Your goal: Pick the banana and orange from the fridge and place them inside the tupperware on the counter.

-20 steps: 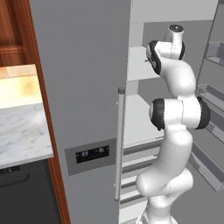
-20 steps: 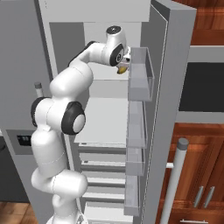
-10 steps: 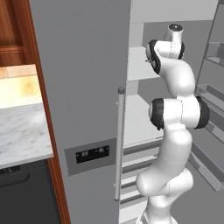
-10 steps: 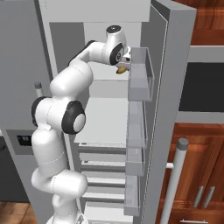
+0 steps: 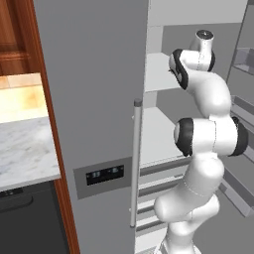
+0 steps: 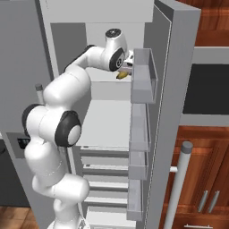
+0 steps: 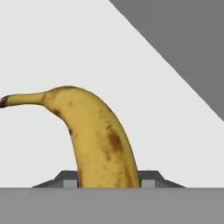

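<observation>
Gripper (image 7: 109,183) pinches banana (image 7: 98,140) on upper fridge (image 6: 174,67) shelf. Grip sits near one end, stem at 9 o'clock. Banana may swing or slip when lifted, or clip door bin (image 6: 145,78).

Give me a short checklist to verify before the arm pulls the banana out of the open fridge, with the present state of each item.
1. Hand closed on the curved yellow-brown spotted banana: ok, a fingertip on each side.
2. Banana lifted off the white fridge shelf: cannot tell.
3. Light-grey fridge door open for withdrawal: ok.
4. Clear door bin beside the wrist: not ok, very close, retreat with care.
5. Small round orange located: cannot tell.
6. White-grey marble counter lies to the left: ok; container on it: cannot tell.
</observation>
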You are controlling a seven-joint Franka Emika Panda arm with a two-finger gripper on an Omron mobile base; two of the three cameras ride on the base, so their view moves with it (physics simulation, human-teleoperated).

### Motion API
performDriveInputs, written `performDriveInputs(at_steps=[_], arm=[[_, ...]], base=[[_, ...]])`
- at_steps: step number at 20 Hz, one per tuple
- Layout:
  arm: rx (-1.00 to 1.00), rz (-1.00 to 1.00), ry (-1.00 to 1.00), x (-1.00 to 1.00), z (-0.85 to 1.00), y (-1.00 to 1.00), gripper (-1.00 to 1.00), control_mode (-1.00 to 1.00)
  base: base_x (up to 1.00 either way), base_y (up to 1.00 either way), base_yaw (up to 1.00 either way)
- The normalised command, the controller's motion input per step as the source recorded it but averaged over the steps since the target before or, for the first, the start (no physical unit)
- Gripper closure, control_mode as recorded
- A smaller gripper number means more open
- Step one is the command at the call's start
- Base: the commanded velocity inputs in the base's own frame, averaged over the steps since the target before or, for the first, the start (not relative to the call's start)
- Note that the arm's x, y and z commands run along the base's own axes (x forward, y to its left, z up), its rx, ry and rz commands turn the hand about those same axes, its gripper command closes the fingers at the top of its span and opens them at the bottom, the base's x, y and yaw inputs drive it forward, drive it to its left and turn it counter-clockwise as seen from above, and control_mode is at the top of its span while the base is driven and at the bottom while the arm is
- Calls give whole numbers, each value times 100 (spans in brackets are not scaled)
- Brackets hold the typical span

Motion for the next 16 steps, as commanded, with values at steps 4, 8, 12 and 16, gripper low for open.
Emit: performDriveInputs(at_steps=[4,8,12,16], arm=[[0,0,-16,-86,-39,0,100,-100],[0,0,0,-97,0,2,100,-100],[0,0,0,-95,2,7,100,-100],[0,0,0,-92,0,11,100,-100]], base=[[0,0,0],[0,0,0],[0,0,0],[0,0,0]])
